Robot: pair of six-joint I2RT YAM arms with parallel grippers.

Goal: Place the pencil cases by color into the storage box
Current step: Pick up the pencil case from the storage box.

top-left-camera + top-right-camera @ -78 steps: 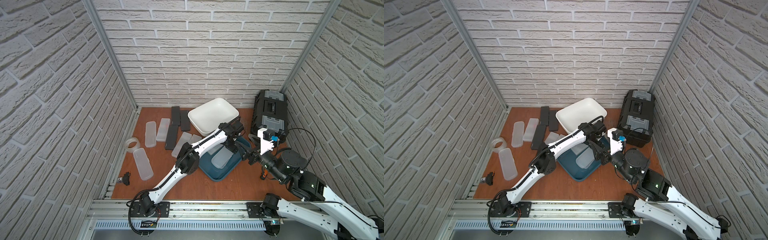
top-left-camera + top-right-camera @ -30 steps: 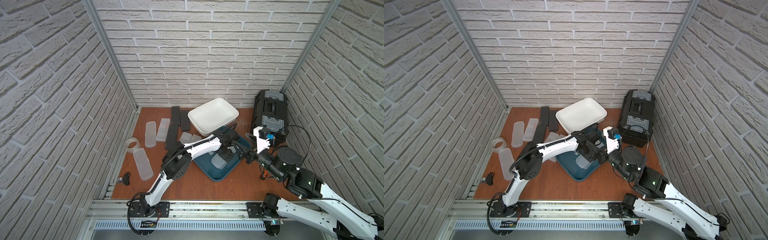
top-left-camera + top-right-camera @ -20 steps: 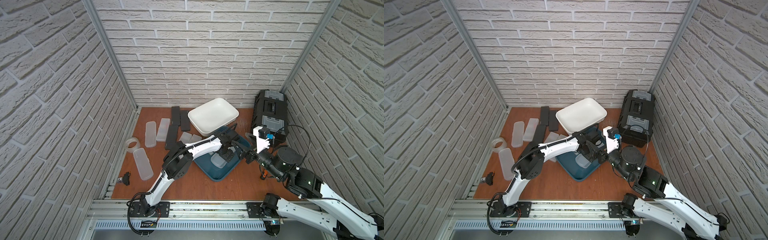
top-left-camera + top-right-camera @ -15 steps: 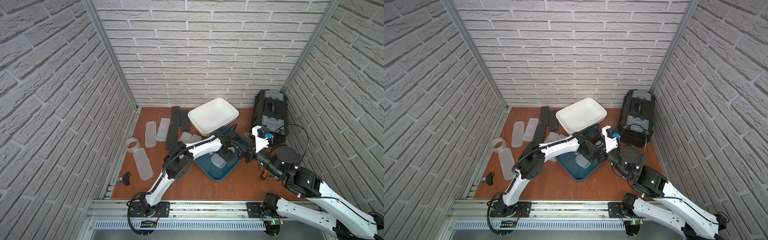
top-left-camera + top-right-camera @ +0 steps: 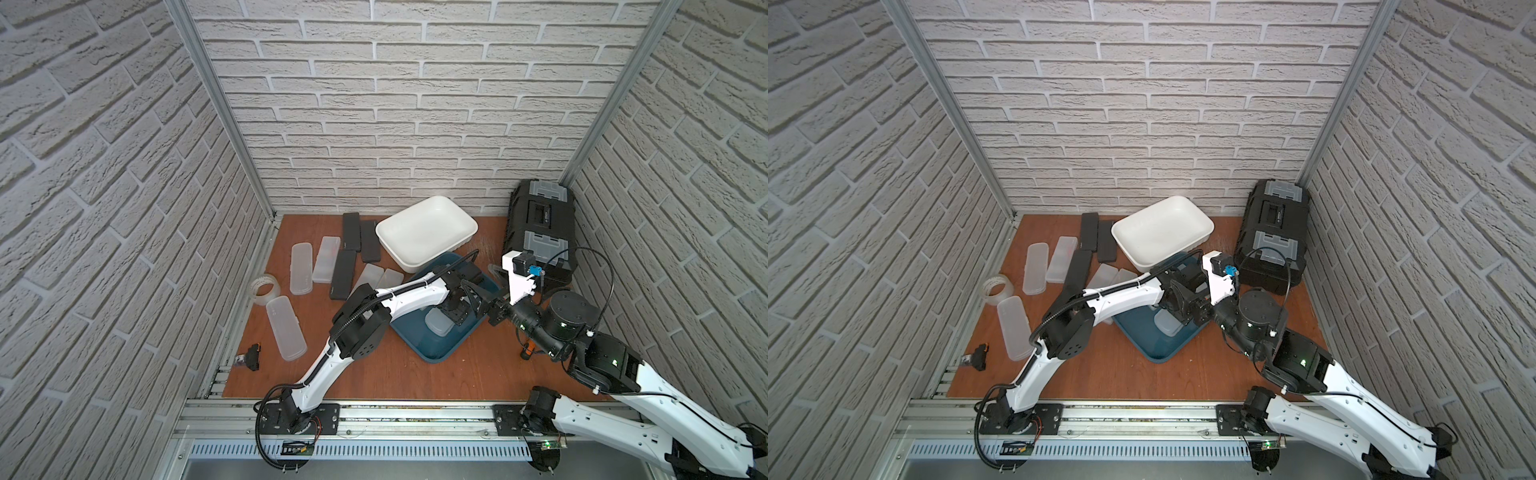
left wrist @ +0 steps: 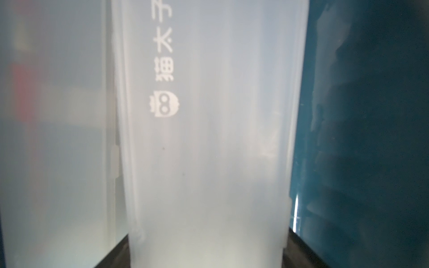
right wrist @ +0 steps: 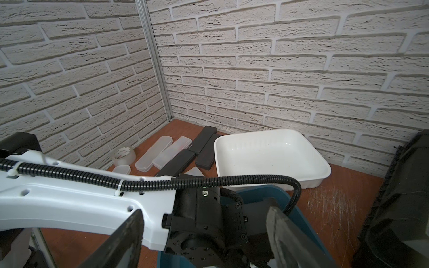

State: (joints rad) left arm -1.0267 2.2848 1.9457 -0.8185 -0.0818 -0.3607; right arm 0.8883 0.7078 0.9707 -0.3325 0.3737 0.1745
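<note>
**Sorting pencil cases by colour: state of the workspace.** We find the left gripper point(image 5: 453, 309) low inside the blue tub point(image 5: 436, 353). Its jaws flank the long edges of a frosted case point(image 6: 209, 150) that sits in that tub. Whether they press on it we cannot tell. The right gripper point(image 7: 205, 211) has its jaws apart and empty, well above the left one.

**Hazards, as we judge them.**
1. The right gripper is so near the left wrist that a lift or swing of either arm could knock them together.
2. The case is long and smooth, so if it is pinched near one end it may pivot or slip free.
3. A second frosted case point(image 6: 53, 139) lies just beside the first, and a jaw could drag or wedge it.
4. The left forearm point(image 5: 407, 293) passes over two frosted cases point(image 5: 369, 276) on the table point(image 5: 374, 374) and could sweep them aside.
5. A case dropped in the wrong tub would mix the colours.

**Counts.**
- We count three black cases point(image 5: 351, 230), all on the table.
- Five frosted ones lie on the table, counting the two under the forearm.
- At the blue tub a top view shows one frosted case, and the left wrist view shows two.
- There are two tubs: the blue one and a white tub point(image 5: 428, 232), which is empty.
- There is also one tape roll point(image 5: 266, 286) and one black toolbox point(image 5: 540, 220).
</note>
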